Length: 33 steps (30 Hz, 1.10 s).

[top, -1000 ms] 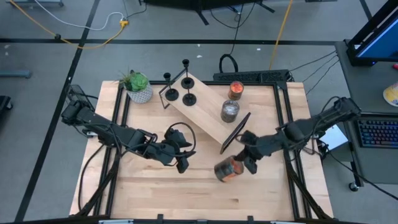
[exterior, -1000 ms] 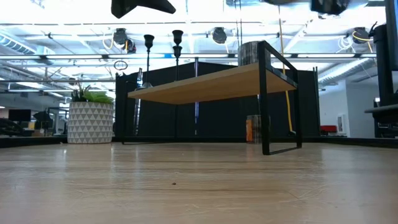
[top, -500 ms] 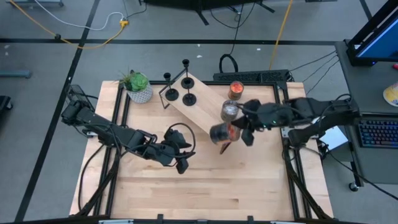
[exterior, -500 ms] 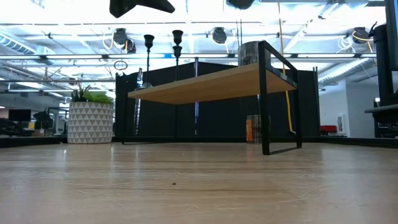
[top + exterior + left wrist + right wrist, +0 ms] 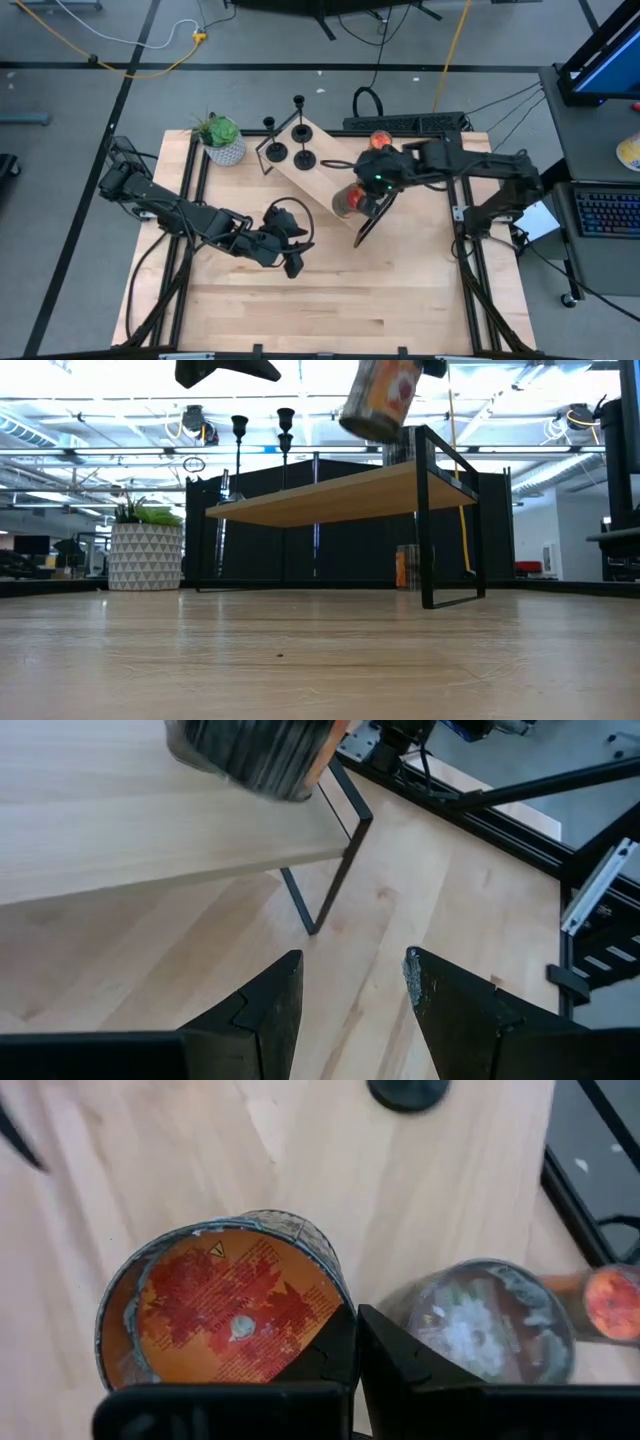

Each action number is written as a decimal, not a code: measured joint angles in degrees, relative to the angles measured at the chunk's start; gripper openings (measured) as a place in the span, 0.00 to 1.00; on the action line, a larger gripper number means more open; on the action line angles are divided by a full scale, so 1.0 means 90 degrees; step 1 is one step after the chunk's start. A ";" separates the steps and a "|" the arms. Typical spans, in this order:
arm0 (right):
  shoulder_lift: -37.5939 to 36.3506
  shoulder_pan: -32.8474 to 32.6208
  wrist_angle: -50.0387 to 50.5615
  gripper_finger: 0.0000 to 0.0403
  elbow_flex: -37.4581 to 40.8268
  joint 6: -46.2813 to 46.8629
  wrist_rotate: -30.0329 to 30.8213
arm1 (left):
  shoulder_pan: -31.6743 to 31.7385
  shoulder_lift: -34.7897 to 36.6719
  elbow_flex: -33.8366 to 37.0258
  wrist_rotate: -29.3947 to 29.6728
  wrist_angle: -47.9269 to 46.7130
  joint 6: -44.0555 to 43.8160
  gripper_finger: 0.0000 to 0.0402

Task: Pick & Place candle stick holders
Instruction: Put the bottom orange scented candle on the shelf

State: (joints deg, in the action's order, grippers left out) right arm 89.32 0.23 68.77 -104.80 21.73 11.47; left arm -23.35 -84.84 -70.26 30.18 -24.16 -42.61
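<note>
Hovering idle over the bare front table [image 5: 400, 300], left gripper [image 5: 291, 262] has fingers apart, empty. Right gripper [image 5: 368, 187] pinches an orange jar candle's [image 5: 347, 201] rim above the shelf [image 5: 320, 170], probably placing it. Candle stick holders [image 5: 299, 132] stand untouched at the shelf's far end.

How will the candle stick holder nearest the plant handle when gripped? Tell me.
The candle stick holder likely tips easily: tall thin stem, small disc base. It looks rigid. Standing near the shelf's edge, a nudge might drop it.
</note>
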 joint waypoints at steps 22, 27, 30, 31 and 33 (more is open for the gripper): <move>0.0809 0.0437 0.0627 0.00 -0.0196 -0.0689 -0.0309 | -0.0087 -0.0002 0.0000 0.0560 -0.0022 0.0219 0.46; 0.0807 0.0437 0.0627 0.00 -0.0196 -0.0740 -0.0300 | -0.0087 -0.0002 0.0000 0.0558 -0.0022 0.0250 0.46; 0.0809 0.0437 0.0593 0.00 -0.0194 -0.0831 -0.0304 | -0.0087 -0.0002 0.0000 0.0554 -0.0022 0.0253 0.46; 0.0809 0.0437 0.0535 0.01 -0.0194 -0.0833 -0.0304 | -0.0087 -0.0002 0.0000 0.0553 -0.0022 0.0253 0.46; 0.0809 0.0437 0.0369 0.03 -0.0194 -0.0850 -0.0309 | -0.0087 -0.0002 0.0000 0.0548 -0.0022 0.0253 0.46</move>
State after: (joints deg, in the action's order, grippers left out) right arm 96.60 4.16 72.09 -106.54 14.08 8.69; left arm -24.14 -84.86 -70.26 35.11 -24.36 -40.34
